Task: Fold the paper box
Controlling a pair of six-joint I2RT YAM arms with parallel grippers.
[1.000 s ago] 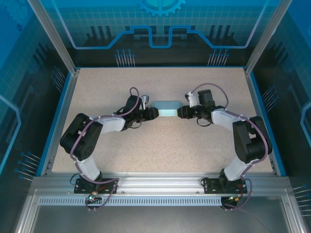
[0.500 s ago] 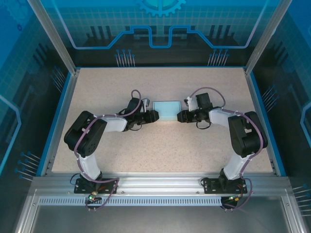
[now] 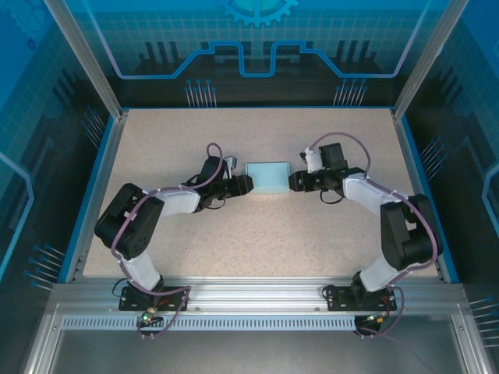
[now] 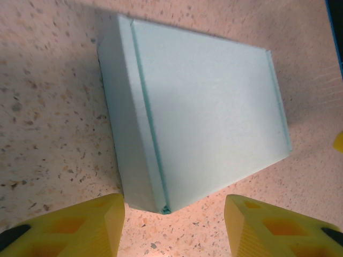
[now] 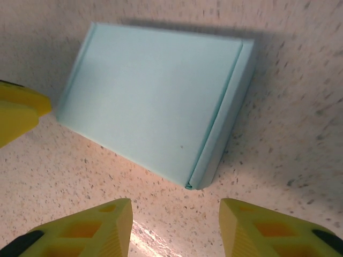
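From above, the pale light-blue card box (image 3: 267, 177), folded shut into a small flat rectangle, lies flat on the speckled beige tabletop (image 3: 273, 241), a little behind the middle. It sits between the two arms. The left gripper (image 3: 249, 184) points at its left end near the front corner, and the right gripper (image 3: 293, 181) points at its right end. Both tips are just beside the card, and this view cannot tell whether either touches it.

In the left wrist view the box (image 4: 209, 118) lies ahead of the gripper with its top face up and one narrow side wall turned toward the camera. The two yellow fingers (image 4: 80, 225) stand spread apart at the bottom of the picture. The left gripper (image 4: 174, 214) has only tabletop and the box's nearest corner in its gap. That corner reaches just into the mouth of the gap and touches neither finger.

In the right wrist view the box (image 5: 155, 101) again lies flat ahead, its nearest corner just short of the gap. The yellow fingers (image 5: 80, 230) of the right gripper (image 5: 174, 219) are spread and pinch nothing. A yellow fingertip of the opposite gripper pokes in at the left edge, near the box's far end.
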